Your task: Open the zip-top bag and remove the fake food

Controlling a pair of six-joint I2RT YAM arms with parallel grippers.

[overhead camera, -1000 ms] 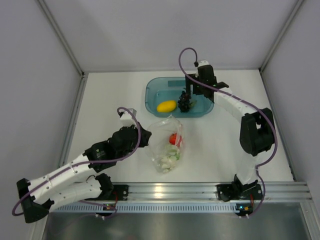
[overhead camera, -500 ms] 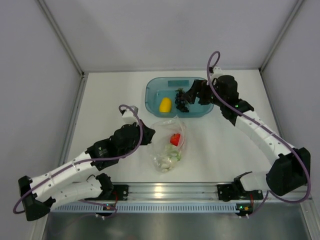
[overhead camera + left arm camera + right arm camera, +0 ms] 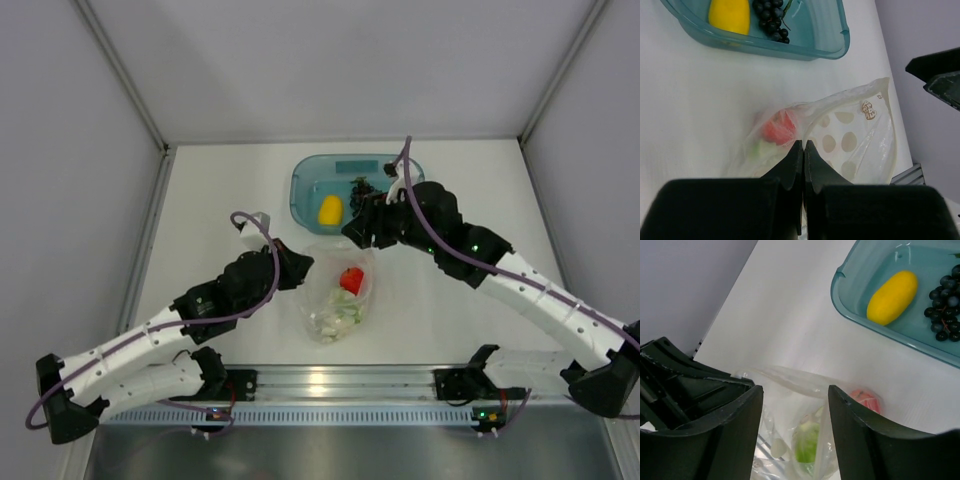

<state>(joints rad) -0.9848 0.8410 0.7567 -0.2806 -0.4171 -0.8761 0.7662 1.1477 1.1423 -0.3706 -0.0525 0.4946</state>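
The zip-top bag [image 3: 335, 300] lies crumpled on the white table with its mouth toward the tray. Inside it are a red apple [image 3: 351, 280] and a white and green cauliflower [image 3: 335, 318]. My left gripper [image 3: 303, 268] is shut on the bag's left edge, its fingertips [image 3: 799, 150] pinching the plastic beside the apple [image 3: 777, 129]. My right gripper [image 3: 352, 235] hovers open just over the bag's mouth [image 3: 790, 390], with the cauliflower [image 3: 807, 440] seen between its fingers. A yellow fruit [image 3: 329, 209] and a grape bunch [image 3: 362, 192] lie in the teal tray.
The teal tray [image 3: 305, 180] stands behind the bag, close to my right wrist. Grey walls enclose the table on the left, back and right. A metal rail [image 3: 340, 380] runs along the near edge by the arm bases.
My right arm has left the grapes in the tray and swung forward and left to the bag's mouth, its jaws narrowing somewhat. The left gripper has kept its hold.
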